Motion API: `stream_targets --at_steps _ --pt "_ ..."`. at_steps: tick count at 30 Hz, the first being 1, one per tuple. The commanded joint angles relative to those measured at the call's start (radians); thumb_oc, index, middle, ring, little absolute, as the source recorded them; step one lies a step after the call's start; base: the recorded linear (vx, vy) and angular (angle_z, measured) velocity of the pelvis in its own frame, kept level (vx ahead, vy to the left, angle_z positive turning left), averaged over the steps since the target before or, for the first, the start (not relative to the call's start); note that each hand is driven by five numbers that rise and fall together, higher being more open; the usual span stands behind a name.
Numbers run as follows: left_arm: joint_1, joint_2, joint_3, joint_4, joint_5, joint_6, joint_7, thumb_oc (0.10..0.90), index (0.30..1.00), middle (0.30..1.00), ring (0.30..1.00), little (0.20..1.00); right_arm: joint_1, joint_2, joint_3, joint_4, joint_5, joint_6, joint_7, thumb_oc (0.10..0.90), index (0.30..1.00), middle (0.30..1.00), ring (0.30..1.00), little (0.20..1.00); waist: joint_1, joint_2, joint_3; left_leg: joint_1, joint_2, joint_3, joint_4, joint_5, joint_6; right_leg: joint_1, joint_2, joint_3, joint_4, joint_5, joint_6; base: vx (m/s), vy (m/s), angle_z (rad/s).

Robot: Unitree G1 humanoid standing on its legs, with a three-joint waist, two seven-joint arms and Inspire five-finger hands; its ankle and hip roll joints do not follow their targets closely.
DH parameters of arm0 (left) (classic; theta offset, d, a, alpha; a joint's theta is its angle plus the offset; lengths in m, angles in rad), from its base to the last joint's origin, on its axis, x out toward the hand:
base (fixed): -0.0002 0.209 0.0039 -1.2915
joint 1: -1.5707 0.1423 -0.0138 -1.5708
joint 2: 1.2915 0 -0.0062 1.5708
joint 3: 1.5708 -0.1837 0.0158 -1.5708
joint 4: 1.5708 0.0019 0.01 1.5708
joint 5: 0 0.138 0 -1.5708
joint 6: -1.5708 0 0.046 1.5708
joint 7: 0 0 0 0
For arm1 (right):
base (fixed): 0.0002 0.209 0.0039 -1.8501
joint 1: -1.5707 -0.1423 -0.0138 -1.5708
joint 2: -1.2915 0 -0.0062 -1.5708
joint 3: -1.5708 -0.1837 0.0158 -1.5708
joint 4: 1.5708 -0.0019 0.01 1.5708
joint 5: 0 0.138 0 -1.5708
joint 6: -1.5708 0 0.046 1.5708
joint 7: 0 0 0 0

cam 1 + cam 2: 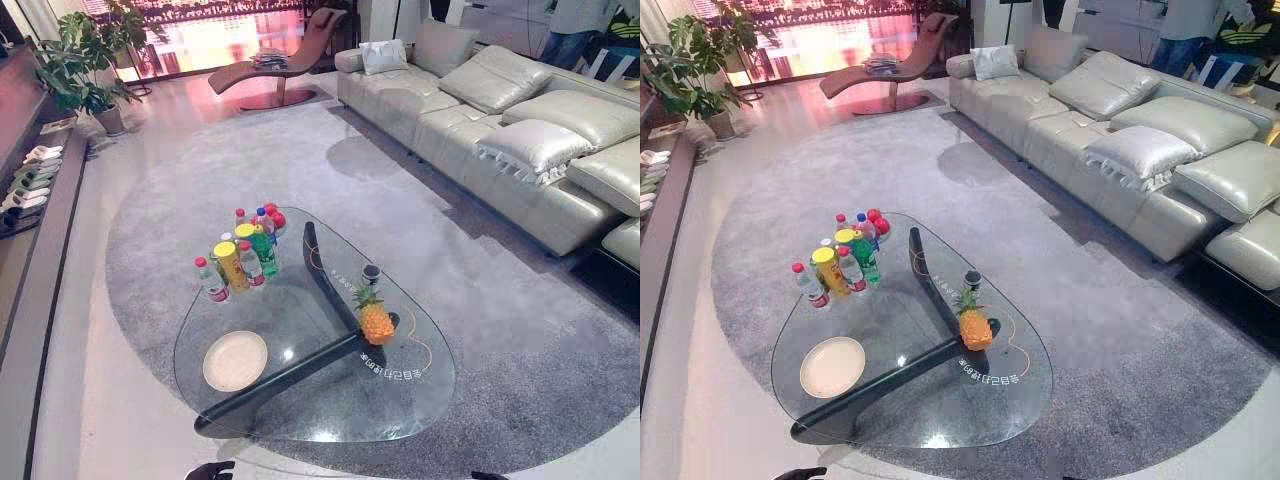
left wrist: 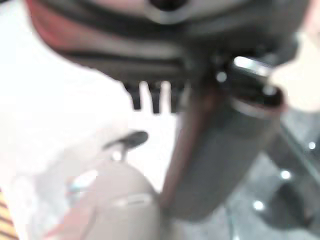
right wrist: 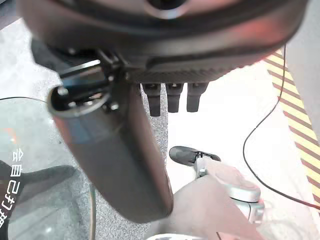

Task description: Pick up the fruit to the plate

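The pineapple (image 1: 376, 320) is the fruit. It stands up straight on the right side of the glass table (image 1: 300, 405), with its green leaves on top. It is not on the plate yet. The plate (image 1: 235, 360) is round and pale and has nothing on it. It lies on the left part of the same table, well apart from the pineapple. A dark table leg (image 1: 290, 377) runs under the glass between them. Just behind the pineapple is a small dark cup (image 1: 371, 273). At the far left of the table stands a bunch of bottles (image 1: 245, 255) with red and yellow caps. The table sits on a grey rug (image 1: 500, 330), and a long pale sofa (image 1: 500, 130) is off to the right. The left hand (image 2: 150, 45) and the right hand (image 3: 165, 45) both hang low on the near side of the table, away from the fruit. Their fingers (image 3: 173, 97) hang straight and loose, and they hold nothing. I think the job has not really started, and the step now is getting close enough to reach. Next, I think the right hand should go out over the glass and wrap around the fat middle of the pineapple, under the leaves. The pineapple is tall and bumpy and could tip over, so it needs a firm hold. The cup is close behind it, so the hand should come in from the front.
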Motion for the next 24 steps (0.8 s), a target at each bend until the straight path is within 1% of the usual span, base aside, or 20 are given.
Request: stream_targets --at_steps 1,11,24 --pt "-0.068 0.003 -0.01 0.053 -0.011 -0.028 -0.011 0.8 0.9 0.9 0.9 0.9 -0.07 -0.022 -0.019 0.041 -0.012 -0.017 -0.024 0.8 0.9 0.9 0.9 0.9 0.035 0.0 0.04 0.029 0.088 0.048 0.006 0.016 -0.01 -0.017 -0.092 -0.034 -0.001 0.059 0.04 0.05 -0.134 -0.97" --pt "-0.062 0.002 0.0 0.059 -0.015 -0.026 -0.017 0.8 0.9 0.9 0.9 0.9 -0.064 -0.014 -0.019 0.045 -0.005 -0.021 -0.022 0.8 0.9 0.9 0.9 0.9 0.039 -0.006 0.036 0.032 0.088 0.046 0.006 0.014 -0.01 -0.013 -0.089 -0.034 -0.001 0.057 0.039 0.0 0.0 0.0" --pt "-0.069 0.004 0.002 0.062 -0.023 -0.012 -0.014 0.8 0.9 0.9 0.9 0.9 -0.064 -0.016 -0.018 0.046 -0.002 -0.018 -0.025 0.8 0.9 0.9 0.9 0.9 0.039 -0.005 0.034 0.034 0.091 0.044 0.006 0.016 -0.012 -0.007 -0.089 -0.035 -0.001 0.054 0.039 0.0 0.0 0.0"
